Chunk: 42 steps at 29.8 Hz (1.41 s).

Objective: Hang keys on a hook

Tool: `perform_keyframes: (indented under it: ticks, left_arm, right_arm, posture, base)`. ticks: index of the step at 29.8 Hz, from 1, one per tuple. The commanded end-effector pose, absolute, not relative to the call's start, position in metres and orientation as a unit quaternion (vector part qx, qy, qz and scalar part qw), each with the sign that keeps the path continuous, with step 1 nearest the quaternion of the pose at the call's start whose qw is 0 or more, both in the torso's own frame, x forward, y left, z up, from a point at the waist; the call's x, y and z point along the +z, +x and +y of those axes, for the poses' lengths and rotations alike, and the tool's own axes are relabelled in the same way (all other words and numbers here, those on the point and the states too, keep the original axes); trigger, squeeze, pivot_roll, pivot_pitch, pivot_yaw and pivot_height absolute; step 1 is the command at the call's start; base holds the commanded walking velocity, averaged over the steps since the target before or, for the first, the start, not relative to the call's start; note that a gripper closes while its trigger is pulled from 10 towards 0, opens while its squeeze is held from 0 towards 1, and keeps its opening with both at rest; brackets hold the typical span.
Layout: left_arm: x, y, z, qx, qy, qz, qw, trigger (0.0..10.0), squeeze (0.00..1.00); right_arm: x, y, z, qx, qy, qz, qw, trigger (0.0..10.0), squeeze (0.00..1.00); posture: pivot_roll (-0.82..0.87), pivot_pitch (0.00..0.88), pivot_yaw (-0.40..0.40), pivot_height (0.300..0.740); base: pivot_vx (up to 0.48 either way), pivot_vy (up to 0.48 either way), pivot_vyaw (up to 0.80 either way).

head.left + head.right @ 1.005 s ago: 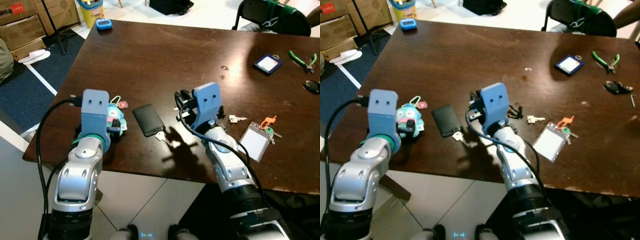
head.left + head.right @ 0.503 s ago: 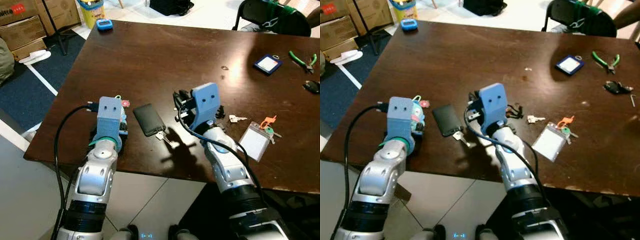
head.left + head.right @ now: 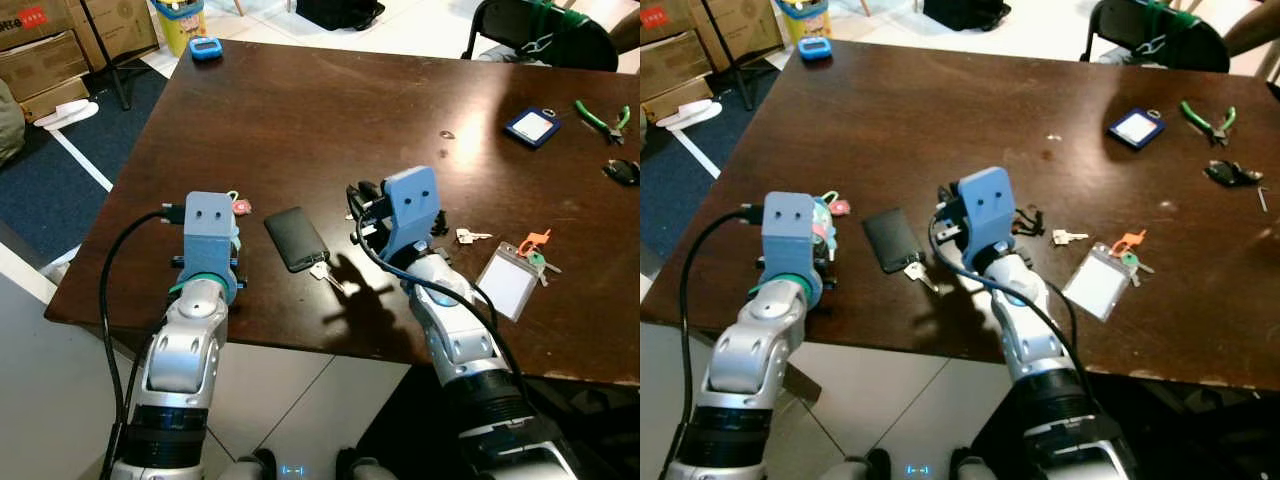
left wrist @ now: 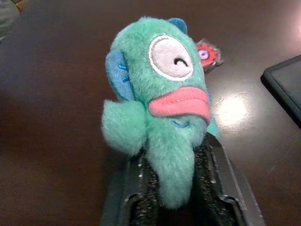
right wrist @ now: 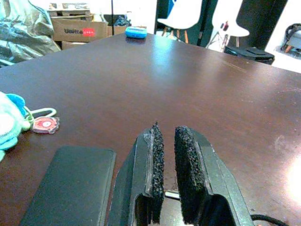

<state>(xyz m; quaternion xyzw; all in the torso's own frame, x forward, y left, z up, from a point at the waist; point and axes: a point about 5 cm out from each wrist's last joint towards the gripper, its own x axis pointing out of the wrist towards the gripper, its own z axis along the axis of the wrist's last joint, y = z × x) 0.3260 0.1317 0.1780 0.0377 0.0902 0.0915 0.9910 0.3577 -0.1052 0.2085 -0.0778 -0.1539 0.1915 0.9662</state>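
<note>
Between left gripper (image 4: 176, 207) fingers, plush keychain (image 4: 160, 103)
</note>
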Motion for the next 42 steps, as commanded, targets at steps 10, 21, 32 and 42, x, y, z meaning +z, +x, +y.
perform_keyframes:
  ticks: [10, 21, 32, 42]
  left_arm:
    - [0.223, 0.304, 0.133, 0.030, 0.000, -0.026, 0.999, 10.0, 0.00]
    - [0.236, 0.273, 0.124, -0.014, 0.079, -0.109, 0.991, 10.0, 0.00]
    - [0.223, 0.277, 0.140, 0.018, 0.064, -0.085, 0.994, 10.0, 0.00]
    - [0.217, 0.276, 0.148, 0.027, 0.086, -0.086, 0.992, 10.0, 0.00]
  right_arm:
    - [0.213, 0.354, -0.105, 0.197, -0.076, -0.161, 0.964, 10.0, 0.00]
    - [0.220, 0.333, -0.101, 0.189, -0.036, -0.194, 0.962, 10.0, 0.00]
    - [0.219, 0.332, -0.101, 0.186, -0.028, -0.192, 0.963, 10.0, 0.00]
    - [0.221, 0.331, -0.093, 0.189, -0.025, -0.194, 0.962, 10.0, 0.00]
  posture:
    - [-0.01, 0.165, 0.076, 0.740]
    - [-0.04, 0.088, 0.077, 0.740]
    - [-0.04, 0.070, 0.072, 0.740]
    - [-0.04, 0.036, 0.075, 0.740]
  base:
    - [0.000, 0.000, 0.00]
    - [0.000, 0.000, 0.00]
    - [-0.065, 0.000, 0.00]
    - [-0.359, 0.000, 0.00]
